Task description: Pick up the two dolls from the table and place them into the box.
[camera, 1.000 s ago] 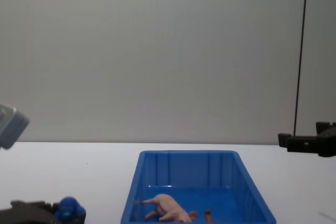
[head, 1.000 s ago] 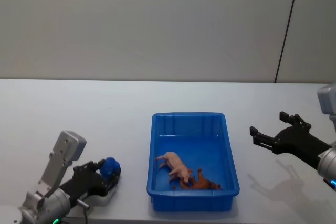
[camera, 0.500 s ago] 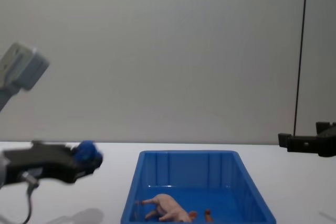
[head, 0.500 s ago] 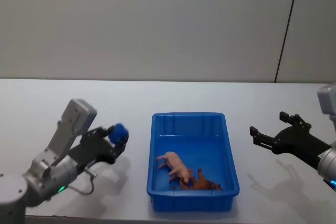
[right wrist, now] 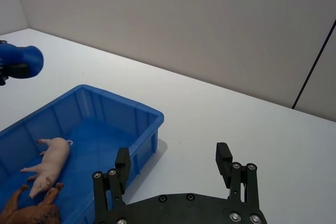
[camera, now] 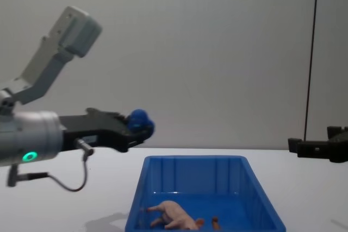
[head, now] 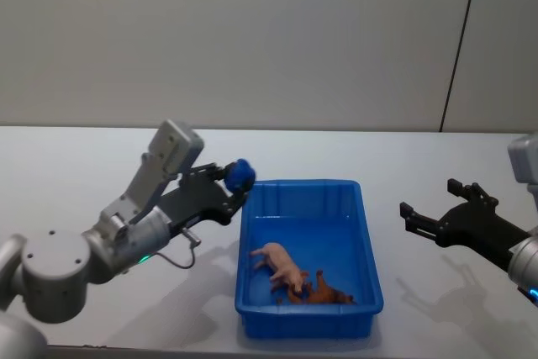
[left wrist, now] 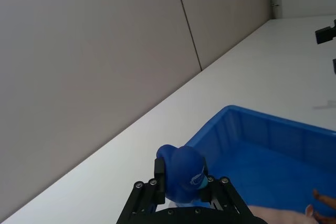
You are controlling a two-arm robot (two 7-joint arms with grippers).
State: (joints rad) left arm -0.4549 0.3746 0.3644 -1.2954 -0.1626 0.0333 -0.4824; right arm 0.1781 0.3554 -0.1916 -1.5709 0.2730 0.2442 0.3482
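Hanging in the air at centre-left of the head view, the blue doll (head: 240,176), pinched in the left claw (head: 234,184) just over the far-left corner of the box (head: 367,250). Clamped firmly on both sides by the black fingers (left wrist: 157,179), rounded top poking clear above them in the left wrist view, blue doll (left wrist: 182,172) well off the surface (head: 84,174). Seen from the chest view at middle left, same blue doll (camera: 140,120) held high above the box (camera: 190,159) rim, left claw (camera: 137,131) reaching in from the left edge.

Lying on its side down in the box, lower centre of the head view, the pink doll (head: 278,265), legs out sideways. Touching it at the near end, the brown lion doll (head: 318,292), tucked toward the near-right corner of the bin floor. Showing again in the right wrist view at lower left: pink doll (right wrist: 49,157) and brown lion doll (right wrist: 31,209) together inside the box (right wrist: 149,112).

Hovering at the right edge of the head view, well apart from the box, the right claw (head: 437,206), fingers spread wide, gripping nothing, shadow below it on the white surface. Spread likewise in the right wrist view at the bottom, right claw (right wrist: 173,169).
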